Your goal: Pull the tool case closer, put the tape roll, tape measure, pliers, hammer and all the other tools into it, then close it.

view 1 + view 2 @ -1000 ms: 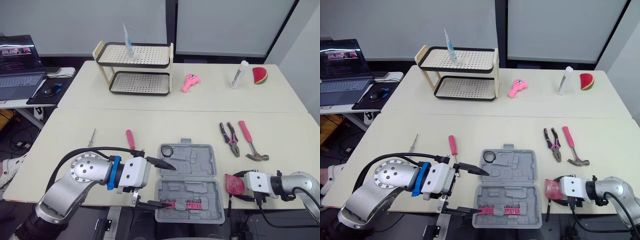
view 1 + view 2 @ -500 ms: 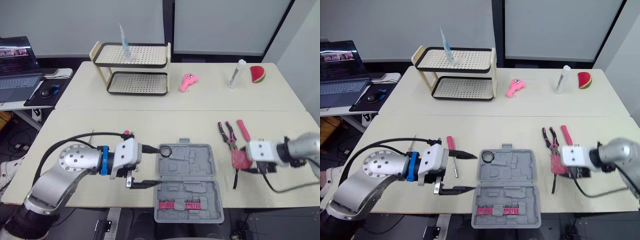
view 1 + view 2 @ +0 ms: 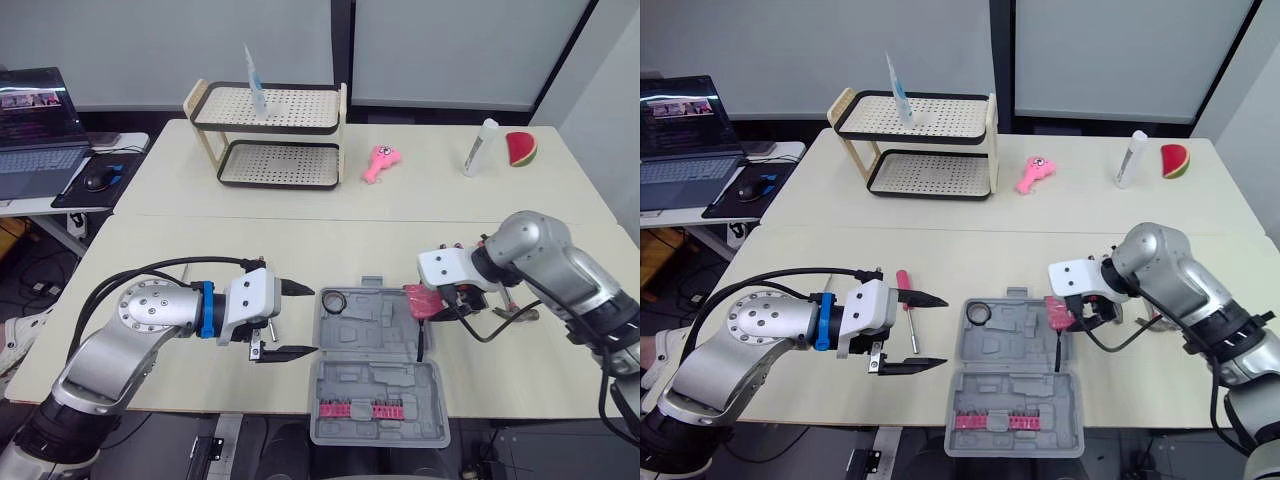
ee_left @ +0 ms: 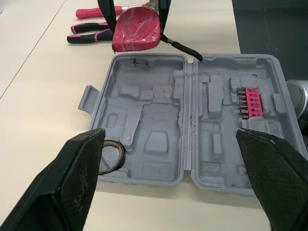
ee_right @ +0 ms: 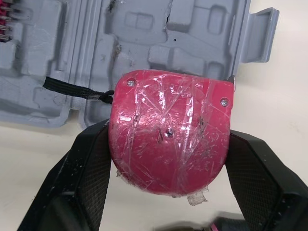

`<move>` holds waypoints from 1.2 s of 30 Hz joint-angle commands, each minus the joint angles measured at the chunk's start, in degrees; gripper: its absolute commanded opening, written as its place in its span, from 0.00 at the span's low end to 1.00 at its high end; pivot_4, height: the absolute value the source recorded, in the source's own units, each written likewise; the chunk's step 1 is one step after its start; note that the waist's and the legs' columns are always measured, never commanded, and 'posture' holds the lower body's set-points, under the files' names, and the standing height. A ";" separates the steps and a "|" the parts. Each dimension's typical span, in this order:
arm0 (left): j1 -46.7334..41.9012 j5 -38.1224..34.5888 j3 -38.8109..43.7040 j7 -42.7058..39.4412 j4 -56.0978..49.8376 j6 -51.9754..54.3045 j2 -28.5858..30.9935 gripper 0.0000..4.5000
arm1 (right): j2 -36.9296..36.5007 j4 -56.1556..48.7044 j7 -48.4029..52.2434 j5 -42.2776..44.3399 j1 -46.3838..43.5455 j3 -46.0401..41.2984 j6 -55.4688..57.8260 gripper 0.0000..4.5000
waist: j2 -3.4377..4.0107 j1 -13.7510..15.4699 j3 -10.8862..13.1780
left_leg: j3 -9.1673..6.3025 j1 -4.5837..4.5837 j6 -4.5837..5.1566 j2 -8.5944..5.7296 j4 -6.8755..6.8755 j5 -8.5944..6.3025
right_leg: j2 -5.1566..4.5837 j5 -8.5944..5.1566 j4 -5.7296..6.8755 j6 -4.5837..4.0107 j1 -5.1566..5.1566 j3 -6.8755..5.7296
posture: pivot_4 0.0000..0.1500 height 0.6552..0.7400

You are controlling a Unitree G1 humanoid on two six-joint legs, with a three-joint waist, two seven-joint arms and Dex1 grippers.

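Over the far right corner of the open tool case point(image 3: 378, 340), my right gripper point(image 5: 167, 139) had the red tape measure point(image 3: 1057, 311) pinched between both fingers. It was clear of the tray and partly out over the rim. The left gripper point(image 3: 313, 320) hung just left of the case, fingers spread wide with nothing between them. The tape roll point(image 3: 333, 301) lay at the case's far left corner; I could not tell whether it sat in a recess or on the rim. The pliers point(image 4: 91, 36) and hammer point(image 4: 96, 10) were on the table beyond the right arm. The screwdriver point(image 3: 905, 290) lay beside the left gripper.

Risks noted:
- If released from this spot, the tape measure would probably land on the rim and tip out onto the table. I judged it needed carrying inboard over a pocket first.
- Its black strap point(image 5: 72, 89) trailed across the hinge line. Lying there, it could get trapped and hold the lid ajar.
- The near half of the case, holding the pink bit strip point(image 3: 355, 410), looked to reach past the table's front edge. A downward push there could tip the case.
- The film wrapped round the tape measure looked slick, so it might slip in the grip.
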 commanded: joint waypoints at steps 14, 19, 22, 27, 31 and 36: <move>-0.36 0.50 -0.37 1.04 -3.46 0.87 -0.83 1.00 | 9.77 15.66 -3.01 -8.01 -5.89 3.85 -9.21 0.70 | 0.00 -0.09 0.00 | 0.20 -0.06 -0.21 0.01 0.03 0.12 | 0.02 0.00 0.49 0.00 -0.43 0.10 | 1.00 0.87; -0.29 0.31 -0.41 1.46 -4.24 1.63 -0.89 1.00 | 10.09 16.29 -2.77 -8.72 -5.84 3.81 -10.26 0.70 | 0.00 -0.13 0.00 | 0.26 -0.08 -0.22 0.01 0.03 0.13 | 0.01 0.00 0.65 0.00 -0.57 0.15 | 1.00 0.87; -0.17 0.22 -0.47 1.68 -4.54 1.76 -0.97 1.00 | 10.10 16.99 -2.79 -9.29 -5.87 3.74 -11.26 0.70 | 0.00 -0.13 0.00 | 0.28 -0.09 -0.22 0.01 0.04 0.13 | 0.01 0.00 0.74 0.00 -0.63 0.15 | 1.00 0.87; 0.03 0.25 -0.58 1.82 -4.79 1.77 -1.26 1.00 | 10.49 17.84 -3.26 -9.39 -6.39 3.10 -12.66 0.99 | 0.00 -0.16 0.00 | 0.30 -0.08 -0.22 0.02 0.04 0.13 | 0.01 0.00 0.75 0.00 -0.64 0.16 | 1.00 0.87; 0.60 0.37 -0.65 1.78 -4.80 1.40 -1.46 1.00 | 10.37 16.49 -2.21 -8.37 -7.25 2.00 -12.17 0.99 | 0.00 -0.17 0.00 | 0.31 -0.08 -0.22 0.03 0.04 0.13 | 0.01 0.00 0.76 0.00 -0.66 0.17 | 1.00 0.87; 0.51 0.09 -0.38 1.85 -4.70 1.64 -1.59 1.00 | 9.35 11.30 0.54 -3.97 -7.20 -2.01 -7.96 0.99 | 0.00 -0.13 0.00 | 0.30 -0.10 -0.22 0.04 0.04 0.13 | 0.01 0.00 0.77 0.00 -0.67 0.16 | 1.00 0.87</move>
